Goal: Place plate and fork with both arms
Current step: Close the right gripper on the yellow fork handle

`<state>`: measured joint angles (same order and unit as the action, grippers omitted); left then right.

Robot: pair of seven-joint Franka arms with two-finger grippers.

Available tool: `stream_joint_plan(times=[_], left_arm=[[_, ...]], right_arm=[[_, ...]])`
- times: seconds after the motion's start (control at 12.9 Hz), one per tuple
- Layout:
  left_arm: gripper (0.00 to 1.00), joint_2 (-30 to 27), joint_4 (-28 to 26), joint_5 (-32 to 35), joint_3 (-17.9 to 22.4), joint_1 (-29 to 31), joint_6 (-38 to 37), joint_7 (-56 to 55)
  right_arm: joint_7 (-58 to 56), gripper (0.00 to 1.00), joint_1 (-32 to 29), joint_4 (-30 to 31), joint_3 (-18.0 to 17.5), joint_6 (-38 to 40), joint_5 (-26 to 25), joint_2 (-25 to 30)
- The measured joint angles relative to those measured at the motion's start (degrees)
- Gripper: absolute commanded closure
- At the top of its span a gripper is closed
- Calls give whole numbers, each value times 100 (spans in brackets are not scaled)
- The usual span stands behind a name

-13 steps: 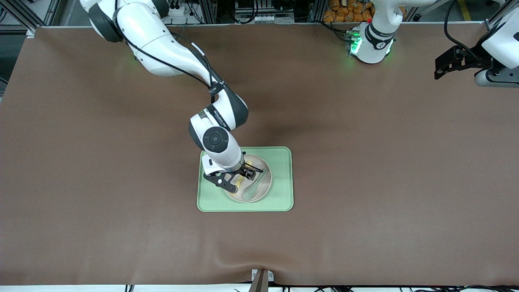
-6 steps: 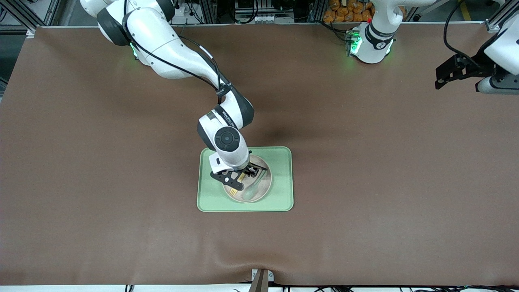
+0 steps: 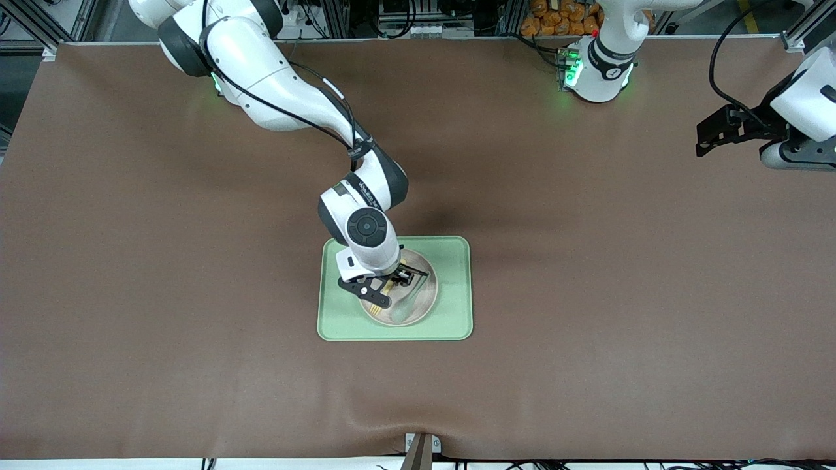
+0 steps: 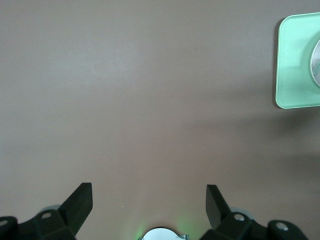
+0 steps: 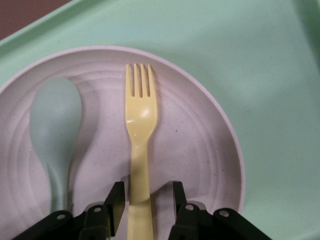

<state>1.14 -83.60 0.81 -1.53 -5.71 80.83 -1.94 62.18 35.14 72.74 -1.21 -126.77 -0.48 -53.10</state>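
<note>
Fork lies flat on the plate, beside the spoon, and the plate sits in the tray mid-bench. My right claw is down over the plate with its fingers on either side of the fork's handle, a gap showing on each side; I read it as open around the handle, not gripping it. In the front view that claw covers the plate's edge nearest the right arm's base.

My left claw waits high over bare bench toward the left arm's end, fingers spread wide and empty, well apart from the tray.

Risks as I judge them: the handle is thin and lies flat, so if I close while too high the fingers may slip over it, and if too low the tips scrape the plate and drag it across the tray. The handle looks slightly off-centre between the fingers, so closing could twist the fork and knock its tines toward the spoon. A fast lift might let smooth plastic slide out.
</note>
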Motion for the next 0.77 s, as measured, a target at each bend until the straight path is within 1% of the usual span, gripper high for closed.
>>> stream_joint_plan(times=[0.23,0.69,0.77], left_arm=[[0,4,-23,0,0,-3,0,0],[0,19,-42,0,-6,-31,0,0],[0,25,-42,0,-7,-31,0,0]], right_arm=[[5,59,0,-18,7,-5,-1,-7],[13,62,0,-40,14,-9,-1,-7],[13,65,0,-40,15,-10,0,-7]])
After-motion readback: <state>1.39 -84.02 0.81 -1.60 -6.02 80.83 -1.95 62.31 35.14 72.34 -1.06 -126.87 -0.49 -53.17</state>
